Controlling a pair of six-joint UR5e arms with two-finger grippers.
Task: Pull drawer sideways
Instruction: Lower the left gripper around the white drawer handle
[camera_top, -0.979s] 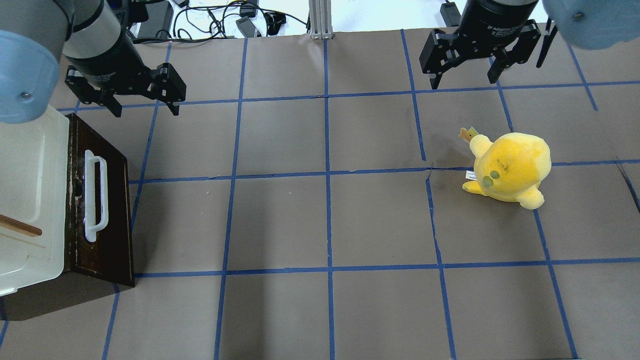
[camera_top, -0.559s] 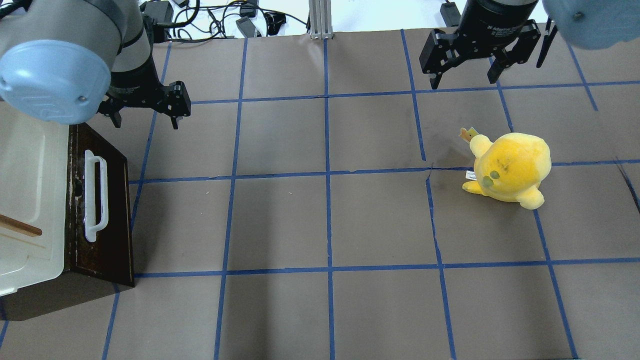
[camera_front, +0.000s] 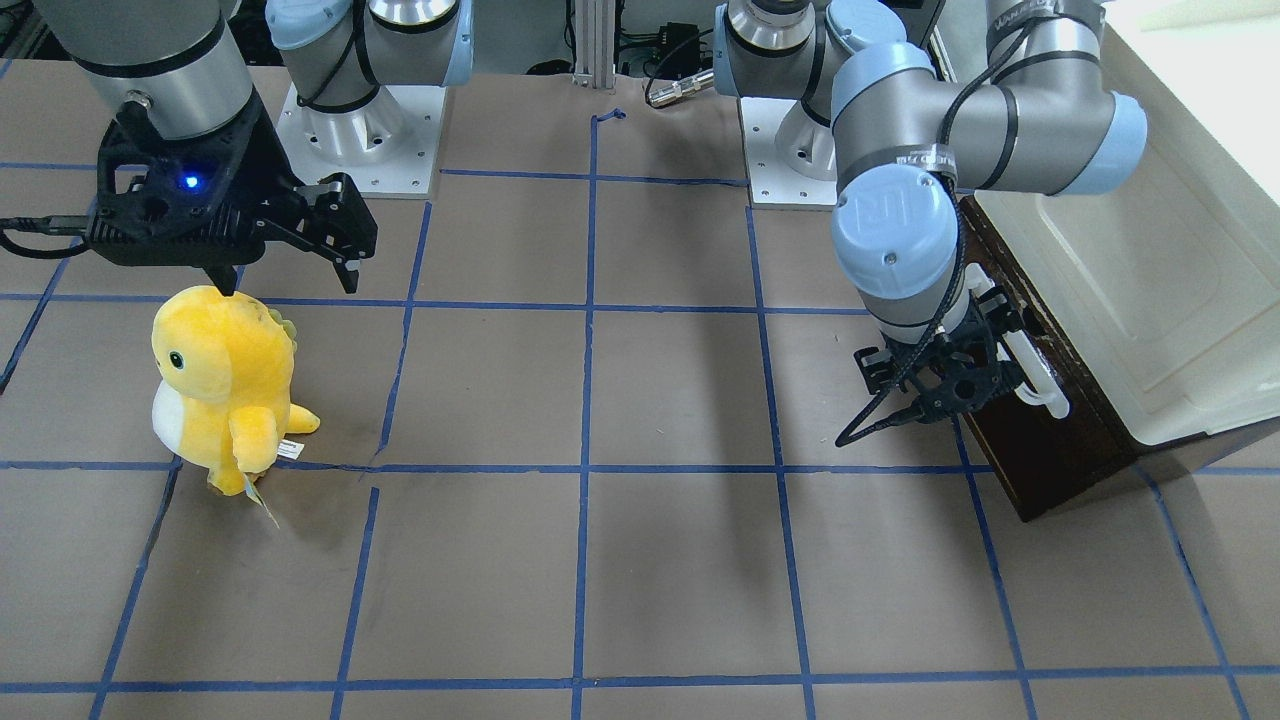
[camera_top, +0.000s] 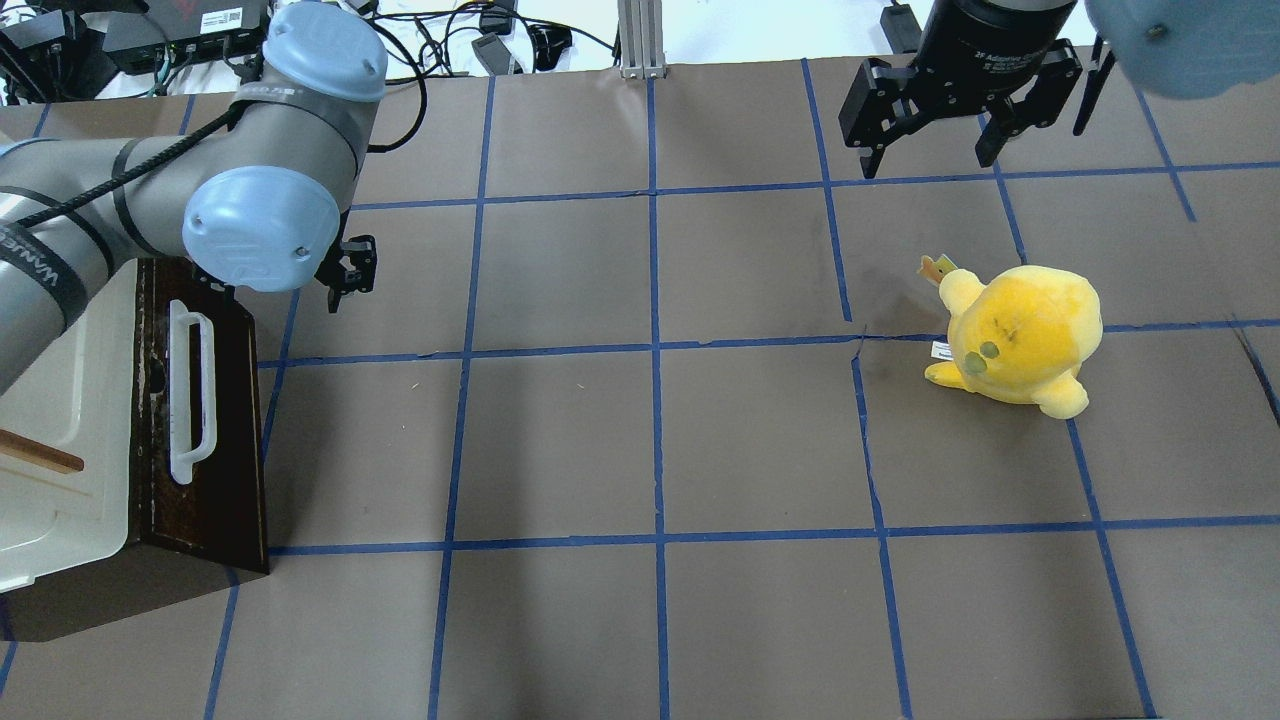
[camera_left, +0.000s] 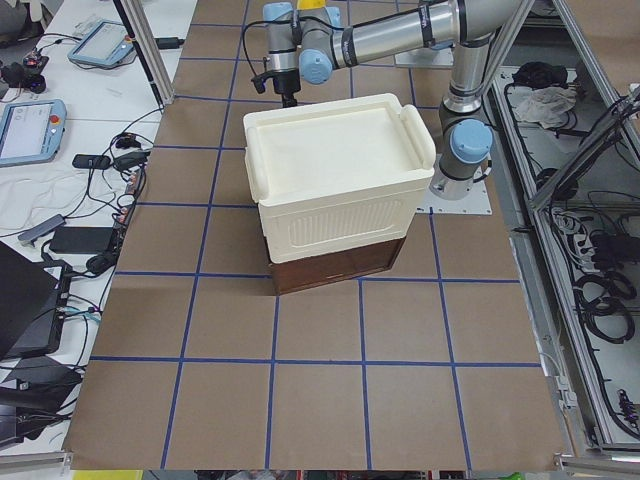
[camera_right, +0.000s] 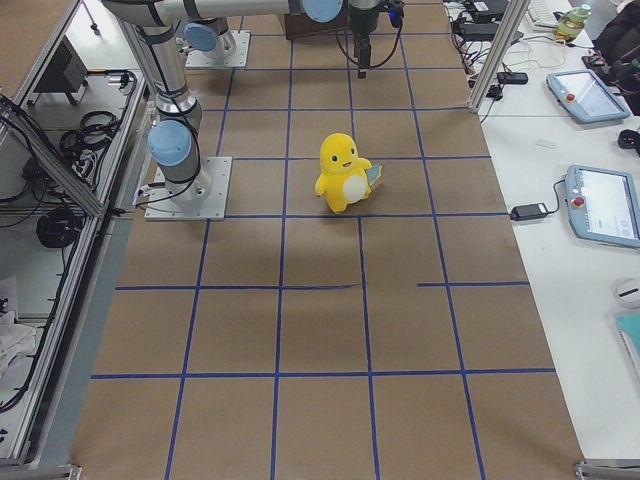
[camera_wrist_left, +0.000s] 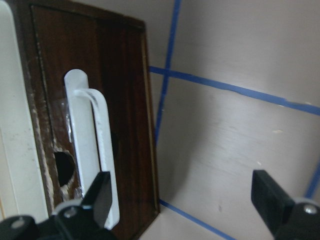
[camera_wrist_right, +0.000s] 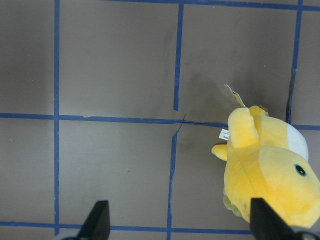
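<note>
The drawer (camera_top: 225, 440) shows its dark brown front and white bar handle (camera_top: 190, 395) at the table's left, set against the white cabinet (camera_top: 50, 380). My left gripper (camera_wrist_left: 184, 200) is open and empty, low by the far end of the drawer front. In the left wrist view one of its fingers (camera_wrist_left: 100, 192) overlaps the handle (camera_wrist_left: 90, 145), without closing on it. In the front-facing view it (camera_front: 935, 400) hangs just beside the handle (camera_front: 1040, 385). My right gripper (camera_top: 930, 150) is open and empty, raised at the far right.
A yellow plush toy (camera_top: 1020, 335) stands on the right half of the table, below the right gripper (camera_front: 285, 275); it also shows in the right wrist view (camera_wrist_right: 270, 165). Brown paper with a blue tape grid (camera_top: 655, 350) covers the table. Cables lie beyond the far edge.
My left arm has folded and lowered, bringing its gripper down toward the far end of the drawer front. The right arm, plush and drawer have not moved.
</note>
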